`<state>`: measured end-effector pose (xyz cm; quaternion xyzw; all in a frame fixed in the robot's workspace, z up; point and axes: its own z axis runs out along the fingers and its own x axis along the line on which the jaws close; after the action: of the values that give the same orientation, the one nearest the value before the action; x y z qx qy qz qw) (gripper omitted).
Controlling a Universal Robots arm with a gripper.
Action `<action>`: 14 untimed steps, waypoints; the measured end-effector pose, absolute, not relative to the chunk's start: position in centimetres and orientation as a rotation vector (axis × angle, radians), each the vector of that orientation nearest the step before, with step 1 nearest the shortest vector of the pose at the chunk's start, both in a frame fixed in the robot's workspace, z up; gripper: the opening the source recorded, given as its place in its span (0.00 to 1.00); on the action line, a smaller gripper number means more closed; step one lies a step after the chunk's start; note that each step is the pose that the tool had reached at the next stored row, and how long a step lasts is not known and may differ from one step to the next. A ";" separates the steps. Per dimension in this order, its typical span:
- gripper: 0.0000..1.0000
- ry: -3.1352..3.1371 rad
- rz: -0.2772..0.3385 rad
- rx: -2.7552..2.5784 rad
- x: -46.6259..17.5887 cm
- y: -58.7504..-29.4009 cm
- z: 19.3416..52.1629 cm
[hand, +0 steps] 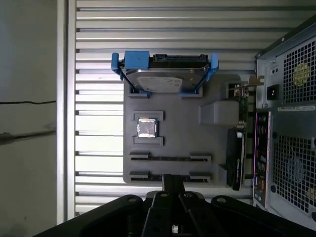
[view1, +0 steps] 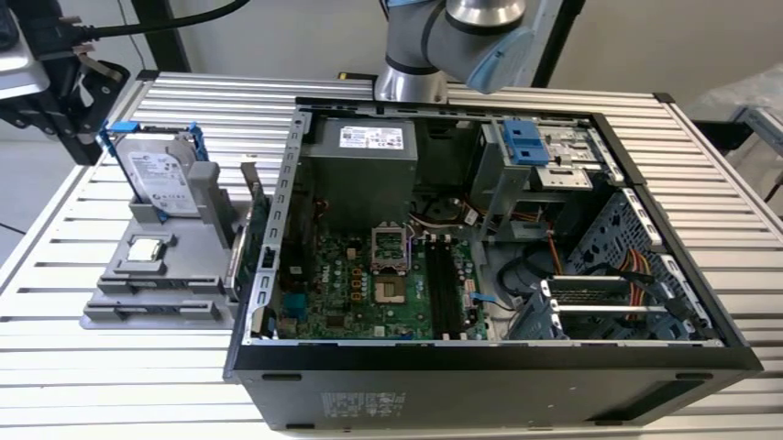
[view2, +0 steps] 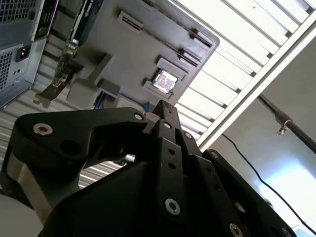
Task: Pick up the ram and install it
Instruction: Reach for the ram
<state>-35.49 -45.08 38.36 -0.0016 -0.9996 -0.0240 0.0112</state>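
Approach step, pick not begun. Empty pincer (hand: 173, 181) together over tray (hand: 187, 133) edge; ram (hand: 170, 158) probably edge-on in tray slot. Grasp calls for opening, aligning along slot.

The tray (hand: 183, 139) is grey, the hard drive (hand: 163, 83) silver in a blue frame, the motherboard (view1: 325, 295) green, the tool (hand: 173, 181) black.

Slatted surface, pale room
The ribbed aluminium surface (view1: 110, 376) stands before a plain light wall (view1: 661, 37); bright light glares off its slats.
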 end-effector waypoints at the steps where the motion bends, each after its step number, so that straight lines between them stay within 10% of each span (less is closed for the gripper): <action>1: 0.00 -3.118 -0.075 -0.001 -35.5 -45.1 38.4; 14: 0.00 -3.116 -0.074 0.079 -34.7 -45.8 38.3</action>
<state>-34.68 -45.84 38.32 0.0253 -0.9993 -0.0237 0.0119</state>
